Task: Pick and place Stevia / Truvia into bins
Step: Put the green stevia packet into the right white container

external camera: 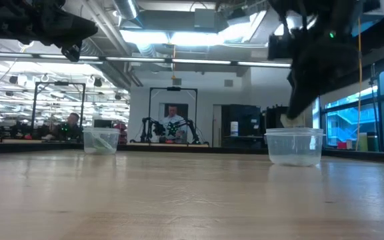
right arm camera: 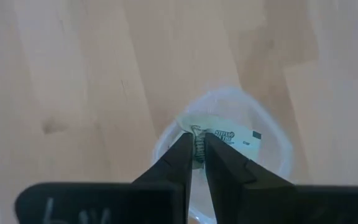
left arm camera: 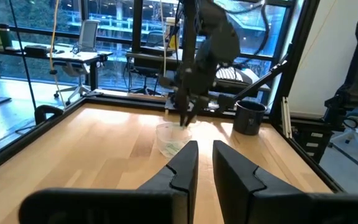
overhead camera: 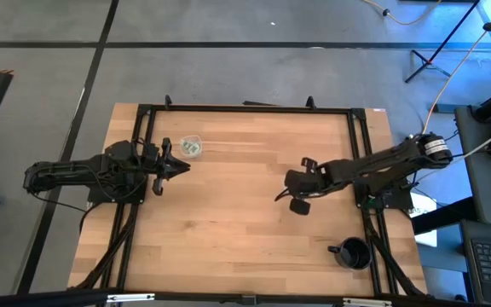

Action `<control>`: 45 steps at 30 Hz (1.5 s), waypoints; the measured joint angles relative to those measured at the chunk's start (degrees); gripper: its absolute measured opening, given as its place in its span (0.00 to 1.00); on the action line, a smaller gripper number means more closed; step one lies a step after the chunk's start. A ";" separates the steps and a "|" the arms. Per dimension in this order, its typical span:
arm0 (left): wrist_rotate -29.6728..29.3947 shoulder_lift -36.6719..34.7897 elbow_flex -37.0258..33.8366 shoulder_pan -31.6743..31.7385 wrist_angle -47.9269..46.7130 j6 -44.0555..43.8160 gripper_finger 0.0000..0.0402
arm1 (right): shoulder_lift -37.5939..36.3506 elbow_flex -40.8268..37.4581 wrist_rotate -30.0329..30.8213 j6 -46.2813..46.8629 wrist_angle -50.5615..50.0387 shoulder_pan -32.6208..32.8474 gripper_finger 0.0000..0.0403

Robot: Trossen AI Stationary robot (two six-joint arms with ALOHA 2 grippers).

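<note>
Truvia packet [right arm camera: 224,138] shows clearly in the right wrist view, pinched by the right gripper [right arm camera: 196,149] above a clear cup [right arm camera: 272,140]; overhead, the left gripper [overhead camera: 180,165] hovers closed, empty.

The right gripper [right arm camera: 197,152] points straight down, fingers pinched nearly together; the left gripper [overhead camera: 180,166] seemingly empty, hovers level.

Black mug [overhead camera: 354,253]: on the wooden table [overhead camera: 228,222], toward 4 o'clock | Two people [external camera: 173,120] in the room behind.
</note>
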 joint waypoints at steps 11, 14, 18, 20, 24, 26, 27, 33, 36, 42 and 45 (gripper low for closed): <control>0.00 0.00 0.00 0.00 -0.01 0.02 0.11 | 0.00 -6.67 -0.05 1.45 7.48 -0.04 0.11; 0.00 0.00 0.00 0.00 0.00 0.02 0.11 | 0.00 -6.67 -0.05 1.16 7.87 -0.07 0.11; 0.00 -0.01 0.00 0.00 0.00 0.02 0.11 | 0.00 -6.67 -0.05 1.07 8.05 -0.07 0.11; 0.00 -0.02 0.00 0.00 0.00 0.02 0.11 | 0.00 -6.67 -0.05 1.07 8.05 -0.07 0.11; 0.00 0.00 0.00 0.00 0.00 0.00 0.11 | 0.00 -6.67 0.08 1.24 7.98 -0.21 0.11; 0.00 -0.02 -0.02 0.00 0.00 0.02 0.11 | 0.00 -6.67 0.10 1.84 7.96 -0.42 0.11; 0.00 0.00 0.00 0.00 0.00 0.01 0.11 | 0.00 -6.67 0.11 2.60 7.96 -0.66 0.11; 0.00 -0.02 0.00 0.00 0.00 0.00 0.11 | 0.00 -6.67 0.11 4.35 7.74 -1.90 0.11; 0.00 -0.02 0.00 0.00 0.00 0.02 0.11 | 0.00 -6.67 0.11 4.02 7.75 -1.95 0.11; 0.00 -0.02 0.00 0.00 0.00 0.02 0.11 | 0.00 -6.64 0.04 4.04 7.77 -1.92 0.20; -0.01 -0.01 0.00 0.00 0.00 0.01 0.11 | 0.02 -6.17 -0.03 4.23 7.21 -1.92 0.28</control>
